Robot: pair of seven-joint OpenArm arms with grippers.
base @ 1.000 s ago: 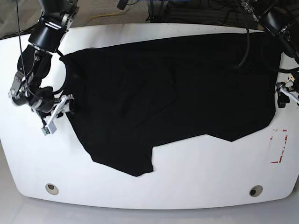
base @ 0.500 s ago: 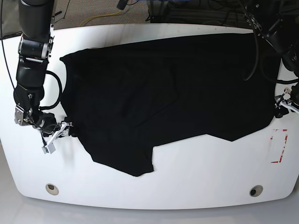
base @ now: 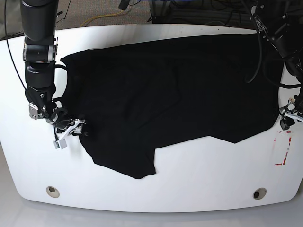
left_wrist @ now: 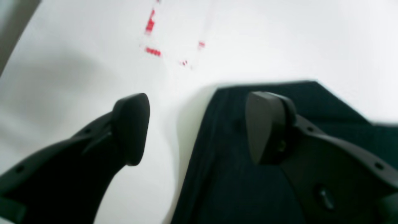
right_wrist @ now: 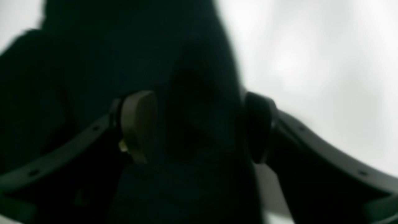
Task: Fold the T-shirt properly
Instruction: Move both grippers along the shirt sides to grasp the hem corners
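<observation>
Both pincers set at opposite edges of the T-shirt, ready to pinch

Spread mostly flat across the white surface, soft thin black cloth (lower hem rumpled); left pincer wide, straddling the hem corner beside red marks; right pincer wide over the cloth edge, gripping nothing yet
</observation>
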